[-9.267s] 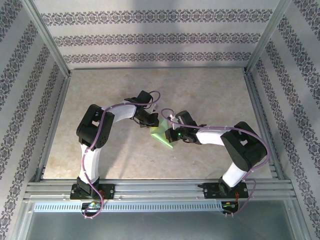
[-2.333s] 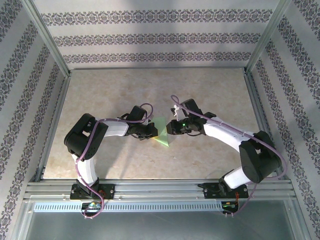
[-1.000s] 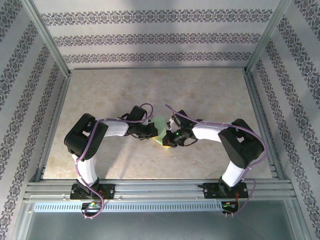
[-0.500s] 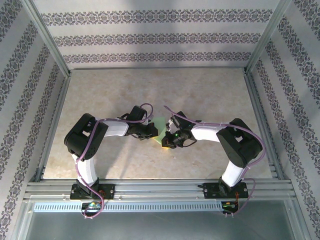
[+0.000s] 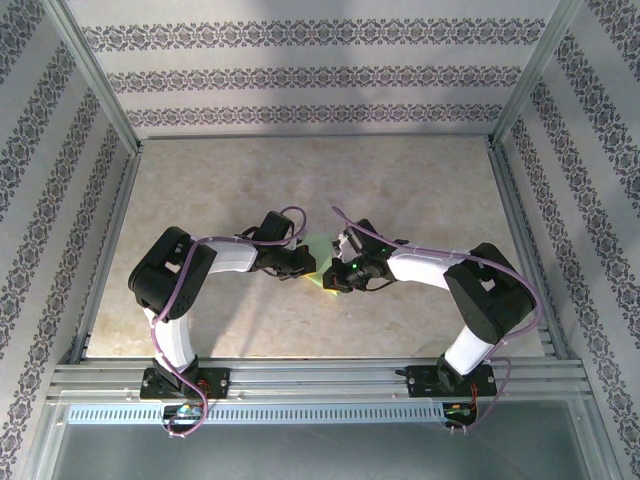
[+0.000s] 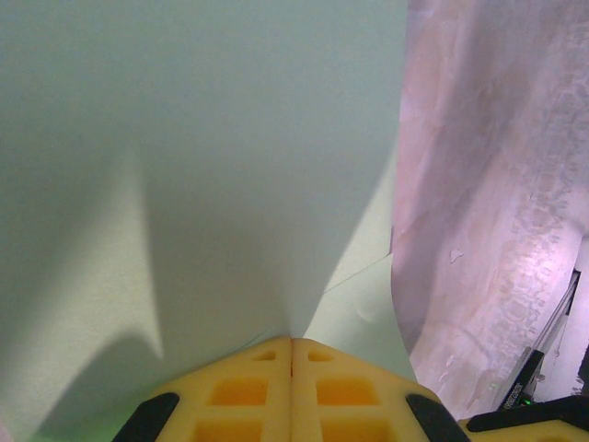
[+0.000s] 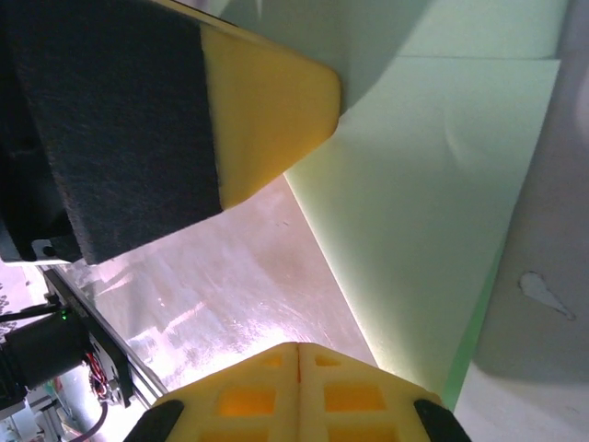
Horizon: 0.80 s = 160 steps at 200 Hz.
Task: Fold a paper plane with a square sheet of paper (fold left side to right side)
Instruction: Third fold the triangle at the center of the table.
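Square sheet of paper (image 5: 320,252), pale green and partly lifted, sits near the middle of the table (image 5: 420,190). The left gripper (image 5: 304,268) pinches its edge between closed jaws. The right gripper (image 5: 334,281), jaws pressed together on nothing, has its tip at the sheet's edge.

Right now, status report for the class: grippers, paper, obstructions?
Left gripper shut, pinching the square sheet of paper. Right gripper shut beside its edge. Sheet partly folded, flap raised. Nothing blocking.
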{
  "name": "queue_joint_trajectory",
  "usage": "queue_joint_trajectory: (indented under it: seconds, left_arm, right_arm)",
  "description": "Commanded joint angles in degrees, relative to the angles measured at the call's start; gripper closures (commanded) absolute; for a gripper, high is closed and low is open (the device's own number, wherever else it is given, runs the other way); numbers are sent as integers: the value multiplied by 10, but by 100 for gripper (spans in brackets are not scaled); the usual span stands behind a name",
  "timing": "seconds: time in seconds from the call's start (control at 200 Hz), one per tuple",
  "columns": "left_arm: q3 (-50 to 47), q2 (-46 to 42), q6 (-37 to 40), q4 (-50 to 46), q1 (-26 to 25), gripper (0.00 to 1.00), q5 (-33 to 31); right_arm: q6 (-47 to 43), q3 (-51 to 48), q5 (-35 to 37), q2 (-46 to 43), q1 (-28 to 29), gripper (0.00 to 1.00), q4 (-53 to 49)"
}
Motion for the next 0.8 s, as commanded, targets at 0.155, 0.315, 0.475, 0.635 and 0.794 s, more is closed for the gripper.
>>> queue_joint_trajectory:
  seconds: [0.155,0.315,0.475,0.635,0.794]
  left_arm:
    - [-8,33,11,-42,-7,92,-43]
    - [-9,34,10,-41,-7,92,-44]
    - [-10,34,11,-39,-7,92,-43]
    - [-9,35,9,-40,-7,92,-43]
    - [-10,34,9,-40,-8,92,-43]
  right_arm:
    - [0,4,27,18,-5,100,-3]
    - [1,1,32,17,-11,100,-2]
    - [-3,1,32,25,-11,100,-6]
    - [-3,-4,27,35,-7,100,-6]
    - [0,-11,29,38,-3,100,-3]
